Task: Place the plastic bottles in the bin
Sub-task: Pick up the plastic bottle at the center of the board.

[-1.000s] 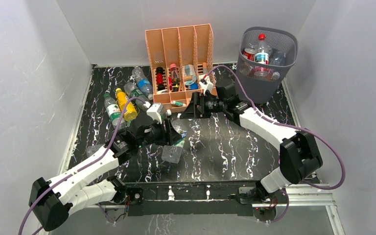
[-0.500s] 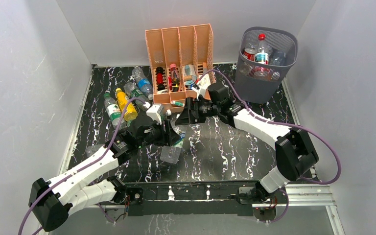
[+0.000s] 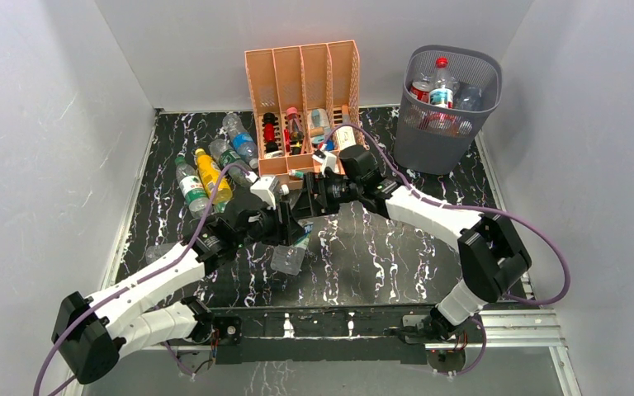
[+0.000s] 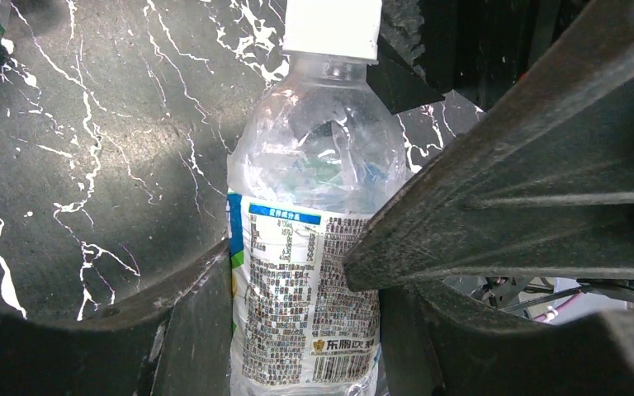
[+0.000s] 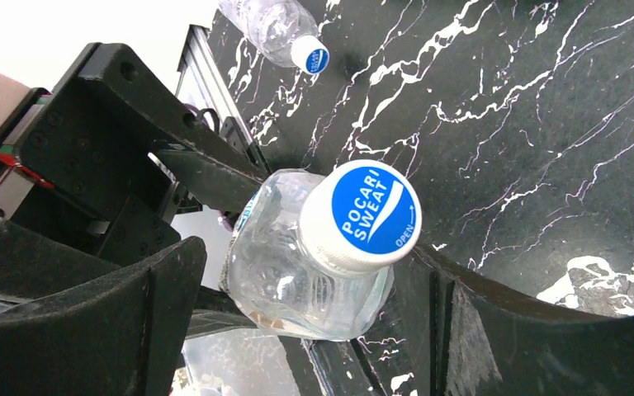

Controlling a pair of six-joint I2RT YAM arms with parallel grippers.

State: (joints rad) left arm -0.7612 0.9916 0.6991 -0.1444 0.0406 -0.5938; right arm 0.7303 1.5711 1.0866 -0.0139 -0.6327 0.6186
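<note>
One clear bottle (image 4: 314,272), base in view: L fingers (image 4: 503,190) tight on it, R fingers (image 5: 91,330) apart.

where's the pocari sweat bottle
The Pocari Sweat bottle is central in the top view, by the peach organizer, clamped in the left gripper's jaws, cap end between the right gripper's open jaws.

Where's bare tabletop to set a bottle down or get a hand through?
Biggest bare patch: table between the right forearm and the near edge. Smaller one between that forearm and the bin. Crowded: back left, loose bottles beside the organizer; centre, around the held clear bottle.
</note>
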